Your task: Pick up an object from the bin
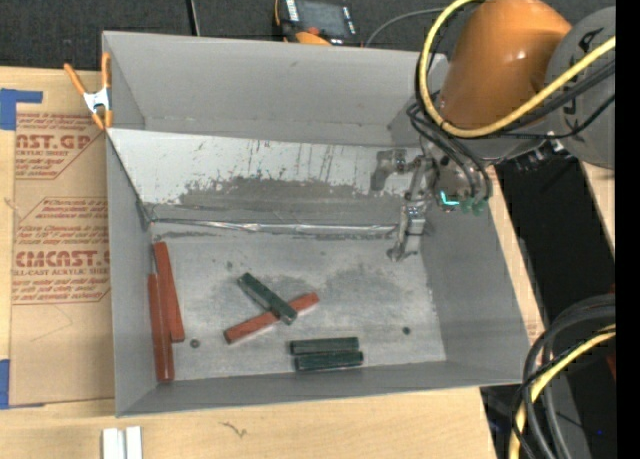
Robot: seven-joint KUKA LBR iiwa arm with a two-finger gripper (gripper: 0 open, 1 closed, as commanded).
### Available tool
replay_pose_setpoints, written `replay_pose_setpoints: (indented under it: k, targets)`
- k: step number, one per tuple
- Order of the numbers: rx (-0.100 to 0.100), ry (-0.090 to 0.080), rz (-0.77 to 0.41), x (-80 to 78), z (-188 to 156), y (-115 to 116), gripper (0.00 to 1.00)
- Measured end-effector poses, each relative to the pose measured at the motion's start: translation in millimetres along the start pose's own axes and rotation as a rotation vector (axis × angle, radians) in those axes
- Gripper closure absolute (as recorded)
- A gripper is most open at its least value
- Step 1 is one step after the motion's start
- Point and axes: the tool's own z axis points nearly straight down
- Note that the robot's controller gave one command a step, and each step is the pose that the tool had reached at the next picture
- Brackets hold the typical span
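My gripper point(408, 232) hangs at the bin's right side near the back wall, above the bare floor, with nothing seen in it. The nearest loose things lie to its lower left. A short dark green bar point(264, 296) rests tilted across a red-brown stick point(258, 324) in the middle of the floor. Two dark green blocks lie flat side by side near the front wall.
Two long red-brown sticks point(163, 309) lie side by side along the left wall. The arm with its orange cover and yellow cables comes in over the right rim.
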Motion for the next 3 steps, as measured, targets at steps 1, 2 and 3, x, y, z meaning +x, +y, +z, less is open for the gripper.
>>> replay_pose_setpoints:
  k: [1, 2, 3]
  targets:
    - [-0.001, 0.002, -0.188, 42.0, 172.2, 81.2, 0.0]
    - [0.0, -0.006, -0.185, 39.3, 167.6, 79.6, 1.0]
    - [0.003, -0.014, -0.356, 48.8, 25.9, 61.9, 1.0]
